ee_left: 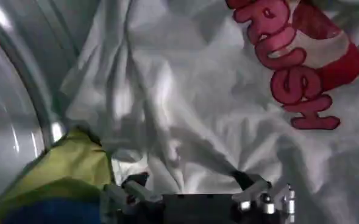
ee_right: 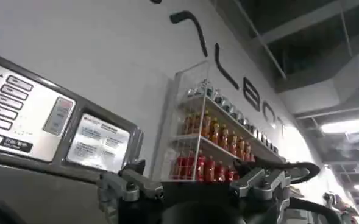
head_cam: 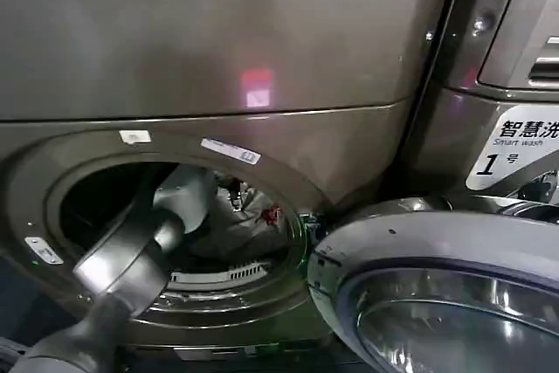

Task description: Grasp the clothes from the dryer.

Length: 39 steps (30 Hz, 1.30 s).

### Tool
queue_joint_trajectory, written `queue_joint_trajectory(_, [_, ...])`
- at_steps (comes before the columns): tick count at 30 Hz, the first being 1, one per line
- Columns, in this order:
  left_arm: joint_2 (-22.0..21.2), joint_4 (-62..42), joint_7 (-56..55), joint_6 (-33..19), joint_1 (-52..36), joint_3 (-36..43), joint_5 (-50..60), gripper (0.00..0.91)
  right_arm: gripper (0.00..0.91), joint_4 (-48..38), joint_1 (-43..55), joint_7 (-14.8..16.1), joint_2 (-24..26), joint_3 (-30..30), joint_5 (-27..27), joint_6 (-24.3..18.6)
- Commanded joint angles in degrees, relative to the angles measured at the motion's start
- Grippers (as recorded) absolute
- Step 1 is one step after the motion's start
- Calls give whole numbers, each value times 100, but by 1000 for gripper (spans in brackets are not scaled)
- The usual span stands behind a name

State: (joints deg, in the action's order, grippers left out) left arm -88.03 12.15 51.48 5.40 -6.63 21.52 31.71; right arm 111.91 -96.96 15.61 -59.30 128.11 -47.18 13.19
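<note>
With my left arm reaching through the dryer (head_cam: 288, 85) porthole, the left pincer (ee_left: 194, 185) hangs spread wide just above the clothes (ee_left: 216, 115), gripping nothing; white cloth lies directly ahead, a yellow-green piece (ee_left: 69, 164) beside 1 finger. My right pincer (ee_right: 194, 182) is parked outside, fingers apart and empty, beside a control panel (ee_right: 39, 122).

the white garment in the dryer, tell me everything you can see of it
The white garment is soft, thin-looking cloth, heavily creased and bunched, with big pink-red block letters edged in darker red across one part. It lies heaped inside the dryer against the steel drum wall. A yellow-green piece lies beside it, touching its edge. The left tool is open, with its fingers on a fold of the cloth. In the head view it shows through the porthole past the left arm.
</note>
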Motion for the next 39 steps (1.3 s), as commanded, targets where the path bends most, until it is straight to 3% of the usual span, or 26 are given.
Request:
queue_joint_trajectory(1, [1, -15, 19, -30, 21, -9, -18, 0, 907, 11, 14, 4, -6, -30, 17, -6])
queue_joint_trajectory(18, [58, 80, 41, -58, 38, -218, -246, 0, 907, -23, -24, 12, -23, 34, 9, -25])
queue_joint_trajectory(29, [286, 1516, -990, 236, 763, -2711, -1440, 0, 907, 43, 9, 14, -71, -29, 12, -25])
queue_joint_trajectory(35, [302, 2255, -1964, 89, 1345, -3846, -1774, 0, 907, 49, 47, 22, -75, -72, 21, -30])
queue_joint_trajectory(39, [429, 3163, -2493, -148, 1929, -4153, -2398, 0, 907, 34, 49, 21, -73, -80, 30, -55])
